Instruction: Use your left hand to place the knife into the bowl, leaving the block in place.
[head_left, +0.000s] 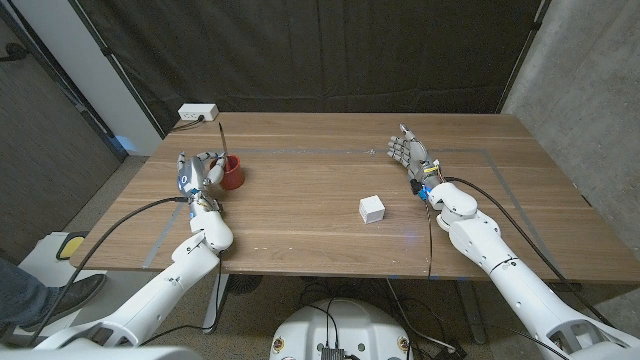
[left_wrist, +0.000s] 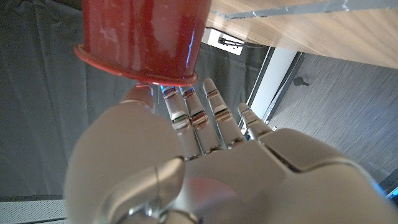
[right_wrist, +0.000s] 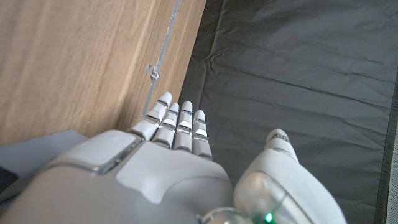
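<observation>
The red bowl (head_left: 233, 173) stands on the table's left side. A thin dark knife (head_left: 223, 140) rises out of it, leaning toward the back. My left hand (head_left: 199, 172) is right beside the bowl on its left, fingers partly closed. In the left wrist view the fingers (left_wrist: 199, 118) reach to the rim of the red bowl (left_wrist: 143, 37); whether they touch it I cannot tell. The white block (head_left: 372, 208) sits on the table near the middle, apart from both hands. My right hand (head_left: 410, 156) stands open at the right, fingers (right_wrist: 177, 127) straight.
A white power strip (head_left: 197, 113) lies at the table's back left corner. Thin tape lines (head_left: 300, 152) mark a rectangle on the wooden top. A dark curtain hangs behind the table. Cables run along both forearms.
</observation>
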